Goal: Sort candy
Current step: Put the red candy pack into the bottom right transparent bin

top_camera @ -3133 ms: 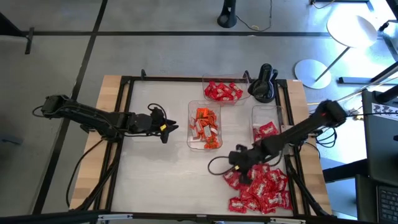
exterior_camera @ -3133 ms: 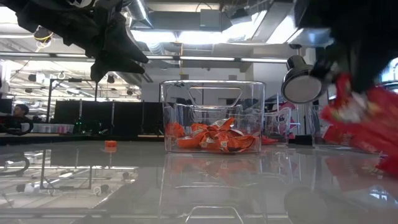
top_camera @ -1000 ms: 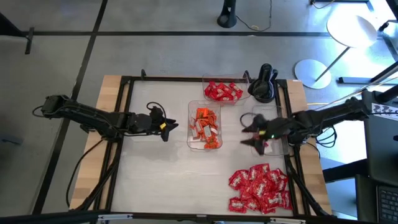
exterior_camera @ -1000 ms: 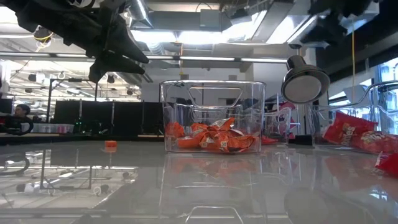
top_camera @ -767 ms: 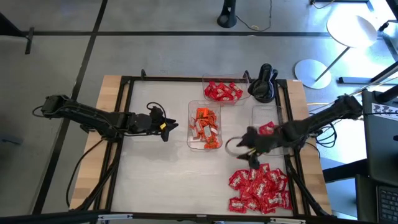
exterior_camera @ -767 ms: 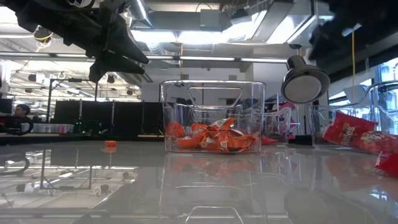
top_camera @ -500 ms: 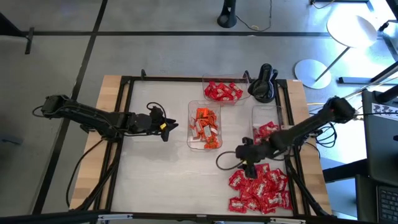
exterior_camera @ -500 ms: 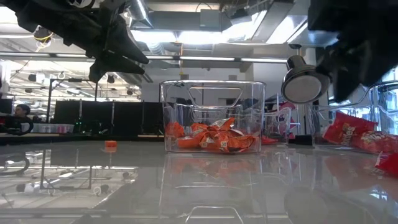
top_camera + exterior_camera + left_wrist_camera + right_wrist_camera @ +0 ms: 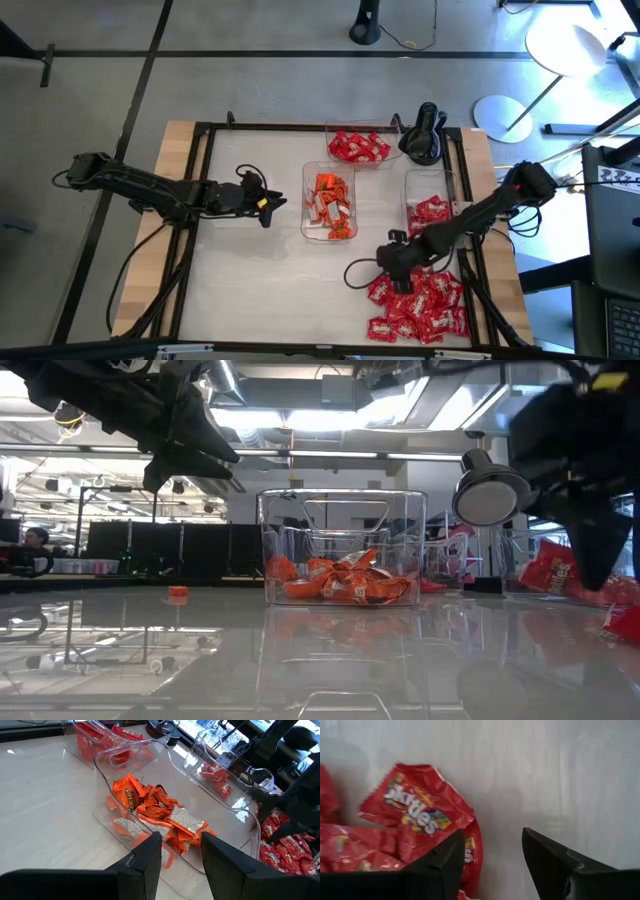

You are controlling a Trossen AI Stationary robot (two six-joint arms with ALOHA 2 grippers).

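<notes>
From above, the right hand (image 9: 397,276) is down at the top-left edge of the loose candy pile (image 9: 422,304) near the tabletop's (image 9: 260,290) front right corner, while the left hand (image 9: 268,207) waits over the left half, level with the middle tray (image 9: 329,201). Only the right wrist view shows what lies at those fingers: a red wrapper (image 9: 415,817) with coloured lettering flat on the white surface, its edge reaching into the gap between the two dark fingers (image 9: 442,865), which stand moderately apart and grip nothing. The left wrist view shows its own fingers (image 9: 145,862) partly open and empty, pointing at the middle tray (image 9: 150,815)

The low view cannot see the pile clearly; it shows the right arm as a dark blur (image 9: 590,480) at the right edge, and the middle tray (image 9: 342,546) side-on with its candy only covering the bottom

Three clear trays hold sorted candy. The middle one has orange wrappers with some white-backed ones. The tray at the far edge (image 9: 359,146) holds red wrappers with white markings. The tray by the right edge (image 9: 431,205) holds a few red wrappers at its near end. A black object (image 9: 423,135) stands at the far right
</notes>
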